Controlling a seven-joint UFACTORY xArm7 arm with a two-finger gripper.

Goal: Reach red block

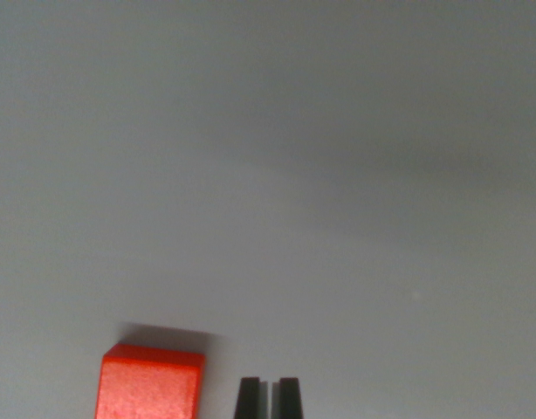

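The wrist view looks across a plain grey bench (320,175) with an even, matt surface and a faint darker band running across its upper right part. The red block (151,384) sits at the bottom edge, towards the wrist view's left; its top face and front face are visible, and its lower part is cut off by the frame. A soft shadow lies on the bench just behind the block's far edge. The pincer (268,400) shows at the bottom centre as two dark fingertips standing upright side by side, with only a thin pale slit between them — the jaws are drawn together and hold nothing. The block lies just beside the pincer, to the wrist view's left of it, with a narrow strip of bare bench between the block's right face and the nearer fingertip; the two do not touch. The block's edges look slightly blurred, and its side faces cannot be made out clearly. A small pale speck marks the bench at the right — its nature cannot be told.
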